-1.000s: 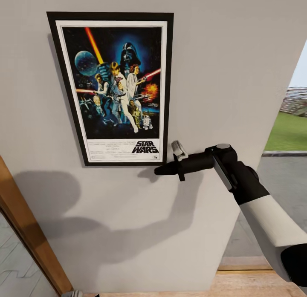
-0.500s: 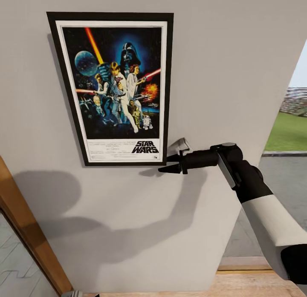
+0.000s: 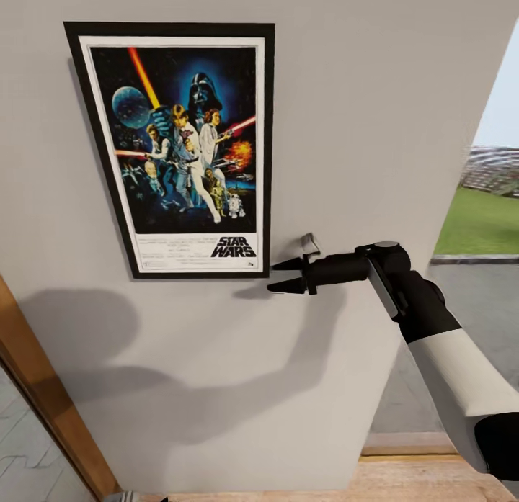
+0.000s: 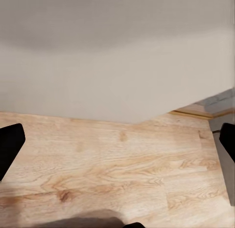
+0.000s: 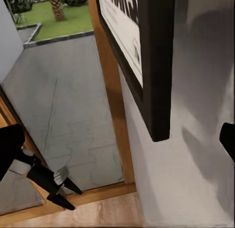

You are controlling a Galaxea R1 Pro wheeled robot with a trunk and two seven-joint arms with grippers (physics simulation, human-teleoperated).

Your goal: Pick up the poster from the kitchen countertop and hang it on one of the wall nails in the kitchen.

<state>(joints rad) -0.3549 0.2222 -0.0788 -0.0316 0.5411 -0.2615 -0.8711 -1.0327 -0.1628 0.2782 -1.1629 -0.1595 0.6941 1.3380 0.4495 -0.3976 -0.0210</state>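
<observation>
Pale grey wall (image 3: 346,113) takes up most of the head view, with a wooden door frame (image 3: 43,401) slanting at the lower left and light wooden floor (image 3: 432,480) at its foot. To the right an opening shows grey paving and green lawn (image 3: 479,221). Hanging flat on that wall is the poster (image 3: 176,149), upright, black-framed with a white inner border, blue-black artwork of figures and lightsabers, and a "STAR WARS" title. The right arm (image 3: 447,358) reaches in from the lower right; the right gripper (image 3: 285,275) sits just beside the poster's lower right corner, apart from it, its two dark fingers spread and holding nothing. The left gripper's fingertips (image 4: 10,144) are cut off at the edges of its wrist view, set wide over floor planks.
</observation>
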